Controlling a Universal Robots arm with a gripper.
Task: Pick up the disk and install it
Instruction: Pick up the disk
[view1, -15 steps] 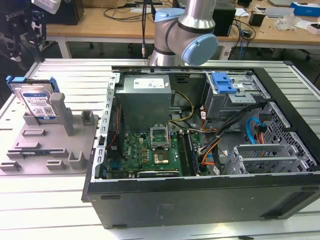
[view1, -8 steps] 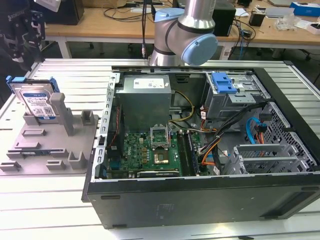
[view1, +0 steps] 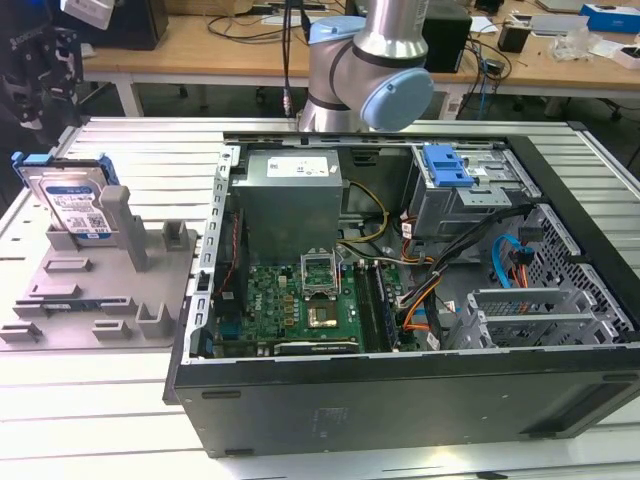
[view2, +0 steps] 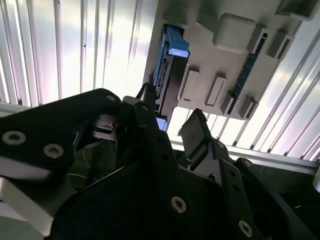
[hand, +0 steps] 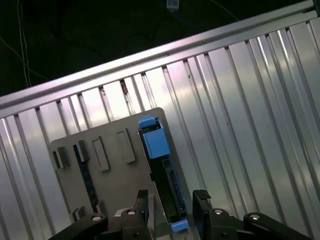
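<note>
The disk (view1: 72, 200) is standing on edge in the grey holder (view1: 110, 320) on the tabletop (view1: 140, 150), at the exterior view's left; the gripper (hand: 171, 207) is hovering above it, fingers (hand: 201, 200) spread and empty; pick-up is seemingly in hand; grasping calls for squaring to its flat faces.

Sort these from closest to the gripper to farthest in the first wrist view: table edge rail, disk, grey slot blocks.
1. disk, straight ahead of the open gripper.
2. grey slot blocks, beside the disk on the holder.
3. table edge rail, beyond the holder.
</note>
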